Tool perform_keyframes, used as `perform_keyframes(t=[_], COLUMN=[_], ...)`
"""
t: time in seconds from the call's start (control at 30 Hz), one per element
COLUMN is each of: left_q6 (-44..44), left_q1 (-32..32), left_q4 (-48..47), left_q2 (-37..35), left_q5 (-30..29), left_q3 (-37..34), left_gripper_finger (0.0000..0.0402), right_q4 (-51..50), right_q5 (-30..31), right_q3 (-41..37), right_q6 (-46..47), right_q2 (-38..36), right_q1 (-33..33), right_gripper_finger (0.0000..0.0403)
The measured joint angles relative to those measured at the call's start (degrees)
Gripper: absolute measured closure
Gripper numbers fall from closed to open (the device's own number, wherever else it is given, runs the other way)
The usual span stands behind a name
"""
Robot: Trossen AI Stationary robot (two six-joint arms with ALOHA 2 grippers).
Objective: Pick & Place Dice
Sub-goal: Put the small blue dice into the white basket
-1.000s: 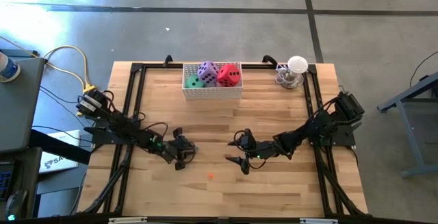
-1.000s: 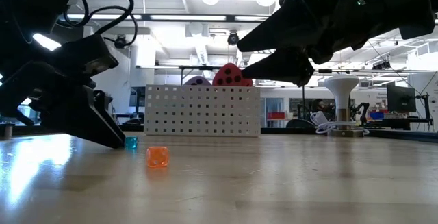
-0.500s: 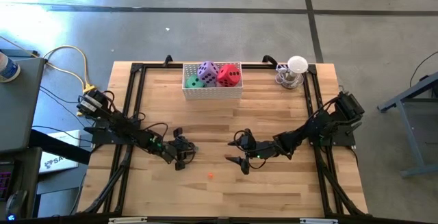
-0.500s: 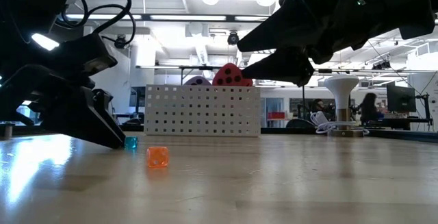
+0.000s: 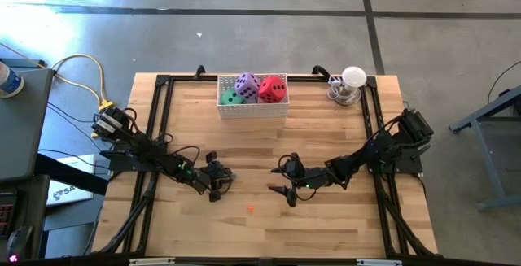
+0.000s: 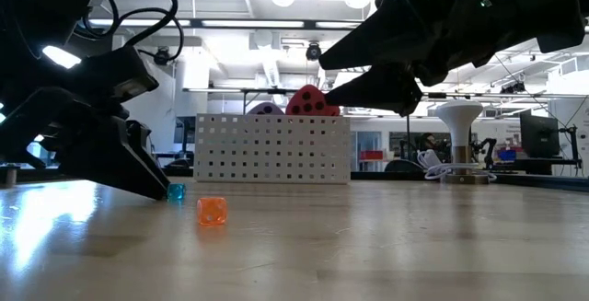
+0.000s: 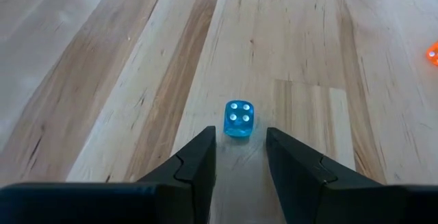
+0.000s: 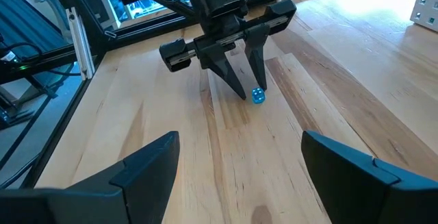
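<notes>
A white perforated basket (image 5: 252,106) at the table's far middle holds a purple die (image 5: 247,84), a green die (image 5: 233,97) and a red die (image 5: 273,89). My left gripper (image 7: 239,142) is low over the table's middle left, open by a narrow gap. A tiny blue die (image 7: 239,118) lies on the wood just ahead of its fingertips, untouched. My right gripper (image 8: 239,155) hovers wide open above the table's middle right, facing the left gripper (image 8: 246,90), with nothing between its fingers.
A tiny orange die (image 6: 212,211) lies on the wood nearer the front edge, between the two grippers (image 5: 251,209). A white round-topped stand (image 5: 352,84) is at the far right corner. Black frame rails (image 5: 159,111) run along the table's sides.
</notes>
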Motion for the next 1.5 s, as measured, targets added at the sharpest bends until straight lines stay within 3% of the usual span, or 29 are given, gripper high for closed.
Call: perform_keyframes(t=[0.83, 1.27, 1.5], left_q6=[-0.1, -0.1, -0.1], left_q1=[-1.0, -1.7, -1.7], left_q4=[4.6, 4.3, 4.2], left_q2=[4.2, 4.2, 4.2], left_q5=[-0.6, -0.1, -0.3], left_q3=[0.1, 0.1, 0.1], left_gripper_finger=[0.0279, 0.0351, 0.0353], right_q4=[0.0, -0.1, -0.1], right_q5=[0.0, 0.0, 0.0], right_q3=[0.0, 0.0, 0.0], right_q6=[0.0, 0.0, 0.0], right_q2=[0.0, 0.0, 0.0], right_q1=[0.0, 0.0, 0.0], right_gripper_finger=[0.0103, 0.0103, 0.0103])
